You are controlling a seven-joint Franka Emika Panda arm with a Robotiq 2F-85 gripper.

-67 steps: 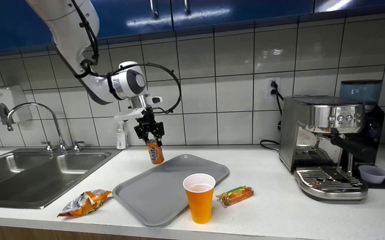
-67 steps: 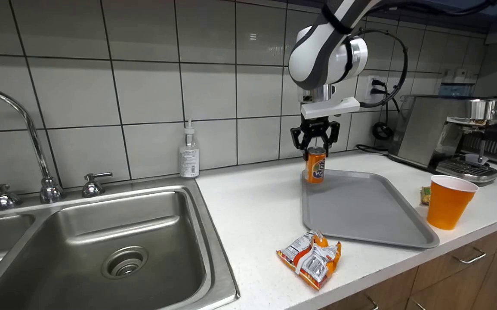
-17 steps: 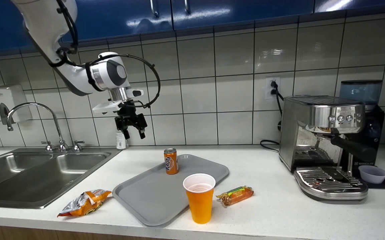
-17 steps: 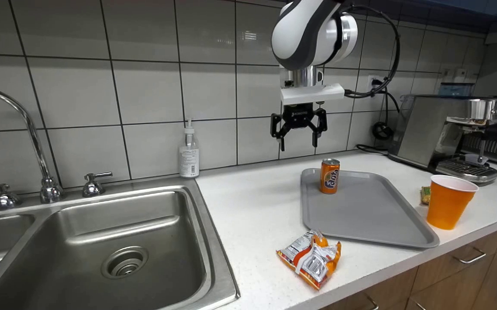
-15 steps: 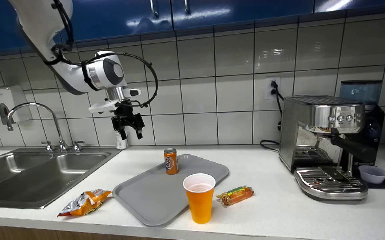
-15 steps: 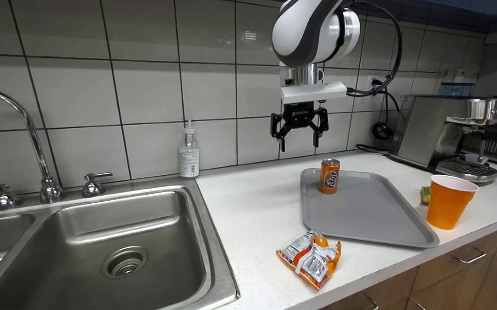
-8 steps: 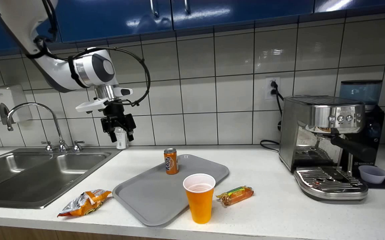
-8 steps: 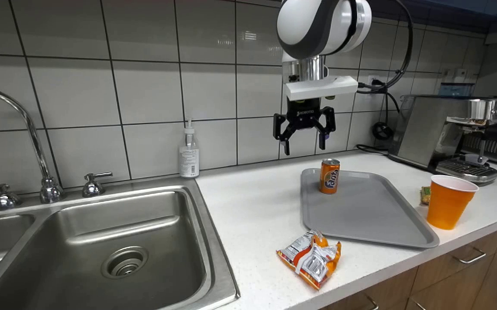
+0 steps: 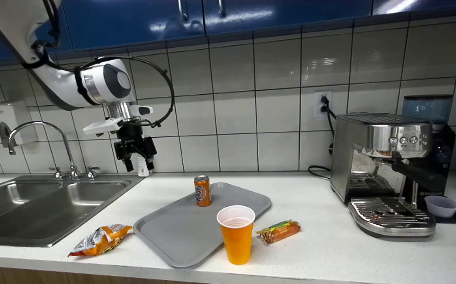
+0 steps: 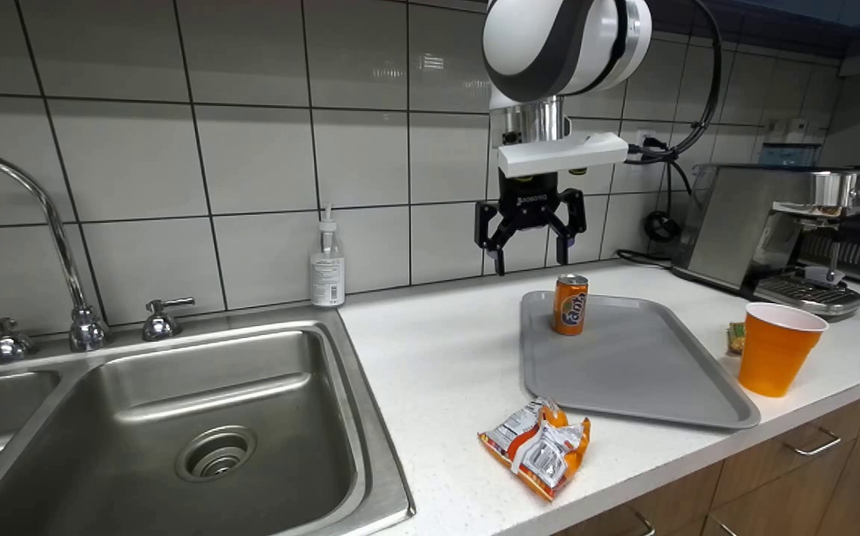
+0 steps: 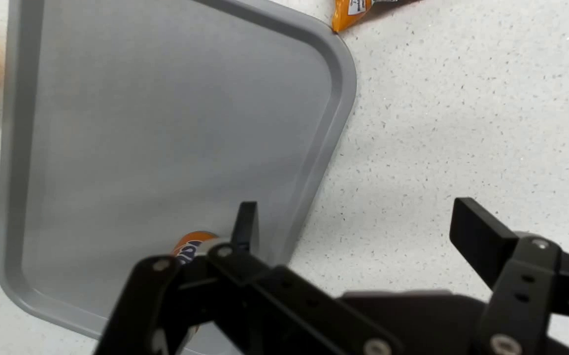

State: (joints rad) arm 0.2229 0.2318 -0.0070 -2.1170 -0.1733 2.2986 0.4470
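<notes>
My gripper (image 9: pixel 139 166) hangs in the air with its fingers wide apart and nothing between them. In the wrist view, white counter and part of the tray's edge show between the fingertips. An orange Fanta can (image 10: pixel 571 305) stands upright on the grey tray (image 10: pixel 638 372), close to its back corner. That can is nearest to the gripper (image 10: pixel 531 265), lower and apart from it; in the wrist view one finger partly hides the can (image 11: pixel 189 247). By the tray's front corner lies an orange snack bag (image 9: pixel 100 240). An orange cup (image 9: pixel 237 242) and a wrapped snack (image 9: pixel 279 231) are on its far side.
A steel sink (image 10: pixel 370 447) with a tall faucet (image 9: pixel 62 138) lies beside the counter. Against the tiled wall stands a soap bottle (image 10: pixel 327 272), behind the gripper in an exterior view. A coffee machine (image 9: pixel 381 157) and plugged-in cables (image 9: pixel 328 110) are further along; blue cabinets (image 9: pixel 275 15) hang overhead.
Earliest, the gripper was shut on the can at the tray's back edge. Now the can stands released on the tray; the opened gripper has risen away, drifting toward the sink over the last second.
</notes>
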